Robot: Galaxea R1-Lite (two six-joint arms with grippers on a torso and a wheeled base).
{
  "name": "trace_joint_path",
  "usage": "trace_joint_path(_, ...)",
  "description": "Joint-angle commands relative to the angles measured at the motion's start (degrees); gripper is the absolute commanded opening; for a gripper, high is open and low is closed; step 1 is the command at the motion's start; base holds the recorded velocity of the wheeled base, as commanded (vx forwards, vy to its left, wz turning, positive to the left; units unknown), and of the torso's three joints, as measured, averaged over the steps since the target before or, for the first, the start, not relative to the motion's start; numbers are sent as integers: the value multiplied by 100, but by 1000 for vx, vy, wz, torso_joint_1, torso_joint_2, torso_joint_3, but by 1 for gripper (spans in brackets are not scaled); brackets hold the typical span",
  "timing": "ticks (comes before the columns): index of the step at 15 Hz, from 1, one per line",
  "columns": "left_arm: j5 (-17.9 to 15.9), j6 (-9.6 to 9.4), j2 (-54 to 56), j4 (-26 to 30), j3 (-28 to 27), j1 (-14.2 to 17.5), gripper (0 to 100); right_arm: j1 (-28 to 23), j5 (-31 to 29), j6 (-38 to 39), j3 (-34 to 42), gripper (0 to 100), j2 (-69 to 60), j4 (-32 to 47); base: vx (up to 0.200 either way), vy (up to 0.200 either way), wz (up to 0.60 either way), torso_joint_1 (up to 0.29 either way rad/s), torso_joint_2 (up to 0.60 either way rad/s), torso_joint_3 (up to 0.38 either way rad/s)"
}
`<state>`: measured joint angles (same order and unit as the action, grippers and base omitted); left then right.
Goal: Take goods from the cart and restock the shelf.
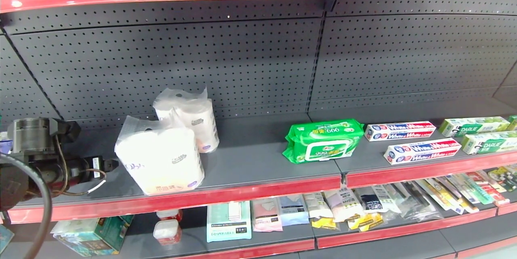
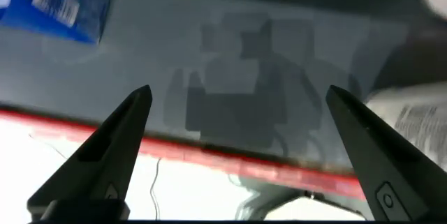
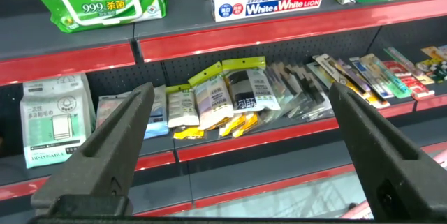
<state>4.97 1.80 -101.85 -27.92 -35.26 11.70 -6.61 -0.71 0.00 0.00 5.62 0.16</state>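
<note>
Two tissue packs (image 1: 159, 161) stood left on the shelf (image 1: 258, 158); left gripper (image 2: 239, 93) and right gripper (image 3: 242, 88) both gaped, empty.

Left of the green plastic wet-wipes pack (image 1: 322, 140), the rear film-wrapped white paper-roll pack (image 1: 196, 117) is partly hidden by the front paper-roll pack (image 1: 161, 160). Right of the wipes, green-and-white toothpaste cartons (image 1: 490, 142) run off the edge. A blue box (image 2: 59, 4) in the left wrist view is blurred.

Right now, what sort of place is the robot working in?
Most likely a shop aisle: red-edged shelves with pegboard backing, stocked with toothpaste boxes, a wet wipes pack and wrapped tissue rolls.
</note>
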Motion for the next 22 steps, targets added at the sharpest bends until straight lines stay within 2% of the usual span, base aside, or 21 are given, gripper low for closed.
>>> trace_joint_path(1, 12, -5, -362, -267, -113, -54, 100, 2, 0, 0, 0, 100, 9, 2, 0, 0, 0, 0, 0, 0)
trace_joint_path(5, 39, -5, -450, -337, -69, -256, 100, 2, 0, 0, 0, 100, 9, 2, 0, 0, 0, 0, 0, 0)
trace_joint_path(22, 91, -13, -590, -478, -350, -590, 100, 2, 0, 0, 0, 100, 9, 2, 0, 0, 0, 0, 0, 0)
